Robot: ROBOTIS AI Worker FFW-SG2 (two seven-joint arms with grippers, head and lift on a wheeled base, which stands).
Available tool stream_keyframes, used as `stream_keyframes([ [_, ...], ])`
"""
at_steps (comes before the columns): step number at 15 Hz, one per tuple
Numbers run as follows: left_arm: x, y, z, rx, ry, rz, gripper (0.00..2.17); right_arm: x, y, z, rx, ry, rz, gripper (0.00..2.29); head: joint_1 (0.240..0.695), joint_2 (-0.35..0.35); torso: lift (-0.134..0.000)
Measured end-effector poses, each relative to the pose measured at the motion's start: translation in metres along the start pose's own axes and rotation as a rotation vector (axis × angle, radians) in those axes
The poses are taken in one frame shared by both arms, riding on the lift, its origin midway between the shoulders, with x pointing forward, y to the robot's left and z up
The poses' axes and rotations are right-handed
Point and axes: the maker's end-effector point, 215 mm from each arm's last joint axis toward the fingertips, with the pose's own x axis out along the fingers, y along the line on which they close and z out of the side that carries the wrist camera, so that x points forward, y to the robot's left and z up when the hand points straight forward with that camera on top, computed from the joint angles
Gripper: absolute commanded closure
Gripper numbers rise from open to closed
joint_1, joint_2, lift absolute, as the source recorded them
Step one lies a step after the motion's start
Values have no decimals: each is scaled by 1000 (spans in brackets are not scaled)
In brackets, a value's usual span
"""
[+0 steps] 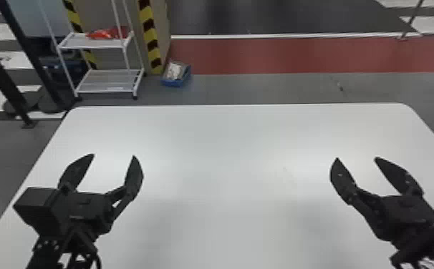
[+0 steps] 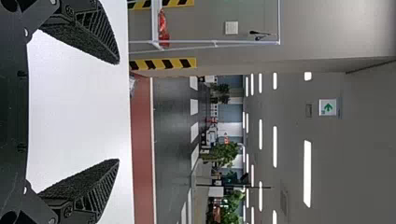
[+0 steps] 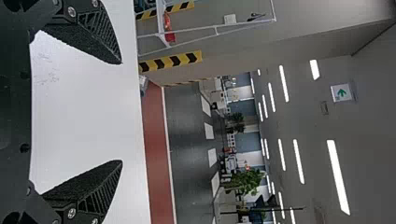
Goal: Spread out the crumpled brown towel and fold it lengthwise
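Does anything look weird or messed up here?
Not much: the table has faint marks, and a blue box sits crooked on the floor. Nothing looks spilled or broken. The left end effector and the right end effector are simply open above the table.

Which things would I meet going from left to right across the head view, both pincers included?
Left pincer → blue bin on the floor beyond the table → right pincer.
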Motion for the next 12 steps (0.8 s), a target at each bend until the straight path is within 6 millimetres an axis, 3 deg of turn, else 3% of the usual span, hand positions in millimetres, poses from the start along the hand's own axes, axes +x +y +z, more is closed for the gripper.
stream_keyframes([
  [12,2,-3,1,-3,-3,-6,140,2,2,-9,5,33,-1,151,695,42,-128],
])
